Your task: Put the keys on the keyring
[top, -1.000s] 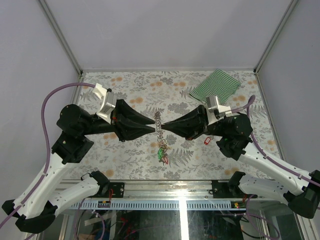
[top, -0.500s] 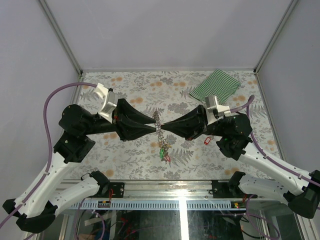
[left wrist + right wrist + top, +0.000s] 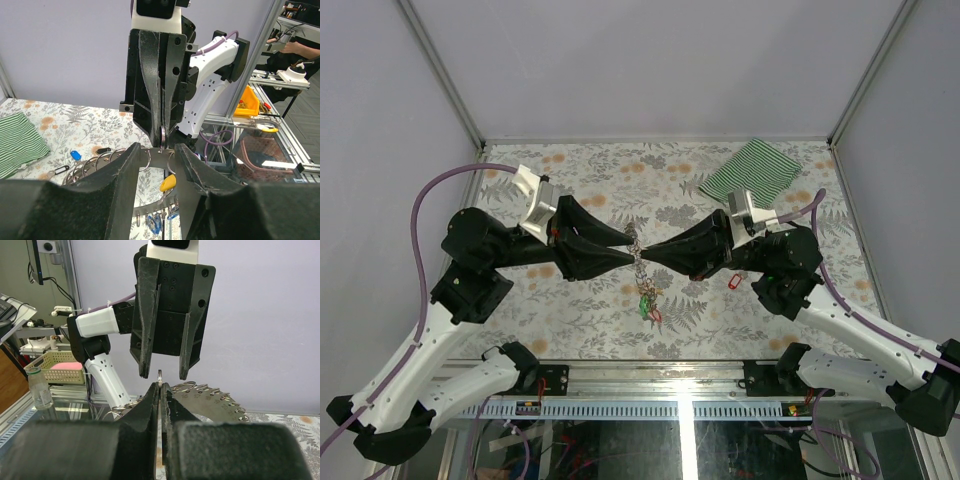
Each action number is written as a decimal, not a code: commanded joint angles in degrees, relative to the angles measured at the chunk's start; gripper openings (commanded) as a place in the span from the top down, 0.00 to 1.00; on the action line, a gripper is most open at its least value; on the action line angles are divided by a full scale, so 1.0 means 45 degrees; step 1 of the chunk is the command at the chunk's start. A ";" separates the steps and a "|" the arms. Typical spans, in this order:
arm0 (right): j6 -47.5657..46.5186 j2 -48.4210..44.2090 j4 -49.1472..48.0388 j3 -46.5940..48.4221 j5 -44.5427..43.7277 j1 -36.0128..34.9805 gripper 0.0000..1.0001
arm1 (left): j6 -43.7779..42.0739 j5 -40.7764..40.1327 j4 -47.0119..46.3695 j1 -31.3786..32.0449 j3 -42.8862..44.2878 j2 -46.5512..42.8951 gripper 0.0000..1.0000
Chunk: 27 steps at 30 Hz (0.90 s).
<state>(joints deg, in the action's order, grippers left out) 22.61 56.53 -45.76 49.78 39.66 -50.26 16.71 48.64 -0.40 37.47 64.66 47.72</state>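
Floral-print table [image 3: 580, 170], grey walls around it. In the top view the left arm enters from the lower left, with the left gripper [image 3: 629, 253] at mid-frame pointing right. Its jaws are apart and straddle the keyring. The right wrist view shows its fingers [image 3: 145, 340] either side of one loop, with a gap on both sides and no grip visible.

The keyring [image 3: 637, 250] is at frame centre between the two gripper tips, lifted off the table. Its coiled loops fan out in the left wrist view [image 3: 107, 159]. A bunch of keys [image 3: 648, 303] hangs from it, just below centre in the top view, with green and red tags visible. A yellow tag [image 3: 167, 182] dangles under the ring in the left wrist view.

The right gripper [image 3: 647, 256] is just right of centre, pointing left, tip to tip with the left one. Its jaws are together, clamped on one thin loop of the keyring, clear in both wrist views.

A red-tagged key [image 3: 733, 282] lies loose on the table right of centre, beside the right arm. In the left wrist view a blue-tagged key [image 3: 75, 155] and a black-tagged key [image 3: 103, 150] also lie on the table. The green-striped cloth [image 3: 755, 170] lies flat at upper right, well apart from the grippers.
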 commanded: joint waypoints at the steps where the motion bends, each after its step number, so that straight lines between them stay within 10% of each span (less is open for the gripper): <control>1: 0.0193 -0.0015 -0.1197 0.0469 -0.0319 -0.0061 1.00 | 0.0144 -0.0018 -0.0719 0.0051 -0.0064 0.0012 0.65; 27: 0.0366 0.0115 -0.1140 0.0796 -0.0435 -0.0042 1.00 | 0.0349 -0.0071 -0.1035 0.0073 -0.0288 0.0114 0.67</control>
<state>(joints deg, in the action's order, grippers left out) 23.57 57.28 -45.74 49.84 39.62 -50.26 17.76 48.62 -1.78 37.52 63.81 48.12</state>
